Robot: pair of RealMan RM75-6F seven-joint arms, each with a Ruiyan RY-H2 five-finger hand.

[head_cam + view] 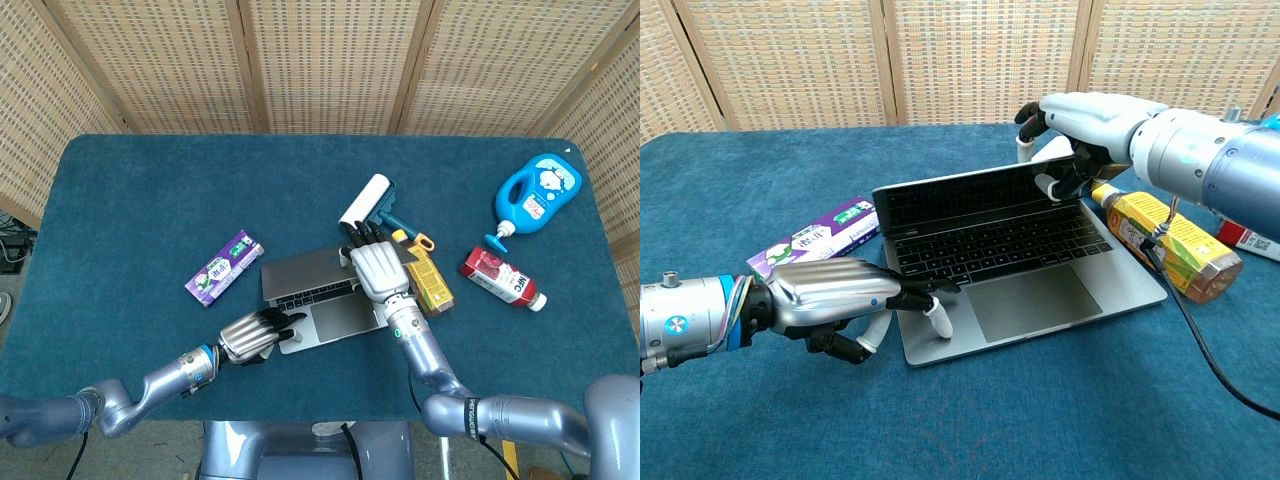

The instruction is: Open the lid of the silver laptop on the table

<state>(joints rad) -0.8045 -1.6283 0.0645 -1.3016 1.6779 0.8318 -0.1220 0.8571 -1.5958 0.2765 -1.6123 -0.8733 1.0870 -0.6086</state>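
Observation:
The silver laptop (312,292) lies in the middle of the table with its lid raised and tilted forward over the keyboard; in the chest view the dark screen (970,198) and the keyboard (1000,245) both show. My right hand (378,268) grips the lid's top right corner (1065,170), fingers over the top edge and thumb on the screen side. My left hand (835,300) lies low at the base's front left corner, fingertips (932,288) resting on the deck beside the trackpad. From above, the left hand (252,335) covers that corner.
A purple box (224,266) lies left of the laptop. A yellow bottle (1165,245) sits against the laptop's right side, with a white lint roller (368,203) behind. A red bottle (503,279) and a blue jug (538,193) lie further right. A black cable (1200,340) trails from my right arm.

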